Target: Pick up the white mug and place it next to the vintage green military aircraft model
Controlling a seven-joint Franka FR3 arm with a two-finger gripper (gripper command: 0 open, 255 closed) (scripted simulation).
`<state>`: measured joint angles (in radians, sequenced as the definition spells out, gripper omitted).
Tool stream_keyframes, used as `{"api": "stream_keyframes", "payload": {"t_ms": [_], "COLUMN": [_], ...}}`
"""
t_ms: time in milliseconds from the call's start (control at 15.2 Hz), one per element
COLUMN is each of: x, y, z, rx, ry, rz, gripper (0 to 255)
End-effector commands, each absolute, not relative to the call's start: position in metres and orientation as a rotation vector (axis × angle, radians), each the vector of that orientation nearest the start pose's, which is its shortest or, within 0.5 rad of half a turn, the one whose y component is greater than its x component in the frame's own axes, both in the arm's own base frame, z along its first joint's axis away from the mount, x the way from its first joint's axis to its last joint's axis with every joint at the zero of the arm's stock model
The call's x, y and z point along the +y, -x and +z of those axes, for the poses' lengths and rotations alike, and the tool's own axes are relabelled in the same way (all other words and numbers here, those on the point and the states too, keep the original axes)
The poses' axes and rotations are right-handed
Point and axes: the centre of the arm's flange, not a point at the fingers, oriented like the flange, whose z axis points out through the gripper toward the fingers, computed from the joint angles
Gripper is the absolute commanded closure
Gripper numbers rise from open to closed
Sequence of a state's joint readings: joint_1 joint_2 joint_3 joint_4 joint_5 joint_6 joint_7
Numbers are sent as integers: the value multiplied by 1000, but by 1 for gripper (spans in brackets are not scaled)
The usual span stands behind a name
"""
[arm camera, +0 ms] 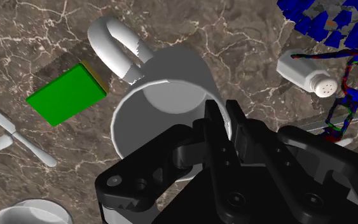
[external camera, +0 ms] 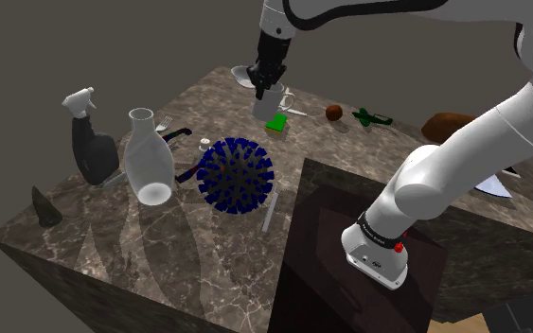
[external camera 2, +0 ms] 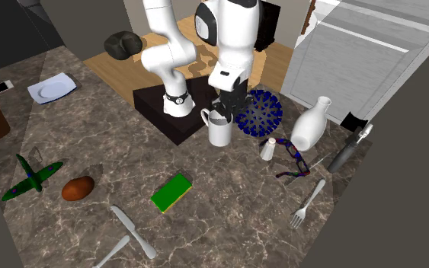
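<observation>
The wrist view shows the fingers point(arm camera: 212, 127) pinched on the rim of the white mug point(arm camera: 165, 105), close to the green block point(arm camera: 66, 94) on the desk point(arm camera: 234, 38); the grasp seems made and the mug is lifted, so next it must be carried to the far-off green plane model point(external camera 2: 28, 177).

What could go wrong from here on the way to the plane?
The gripper pinches the white mug only at one side of its rim, so it may tilt or slip. Set-down beside the green aircraft model is tight: a brown oval thing lies close by and could get knocked.
</observation>
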<state>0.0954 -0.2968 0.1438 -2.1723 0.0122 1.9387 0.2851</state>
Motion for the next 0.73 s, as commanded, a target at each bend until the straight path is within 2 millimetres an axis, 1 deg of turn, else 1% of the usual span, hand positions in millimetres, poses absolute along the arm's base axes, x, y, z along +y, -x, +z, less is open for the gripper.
{"api": "stream_keyframes", "payload": {"t_ms": [0, 66, 132, 660], "x": [118, 118, 118, 24], "y": [-458, -458, -458, -410], "z": [530, 536, 536, 537], "rx": [87, 87, 87, 87], "ry": [3153, 3153, 3153, 3153], "rz": [-104, -104, -104, -104], "gripper": [255, 255, 255, 255]}}
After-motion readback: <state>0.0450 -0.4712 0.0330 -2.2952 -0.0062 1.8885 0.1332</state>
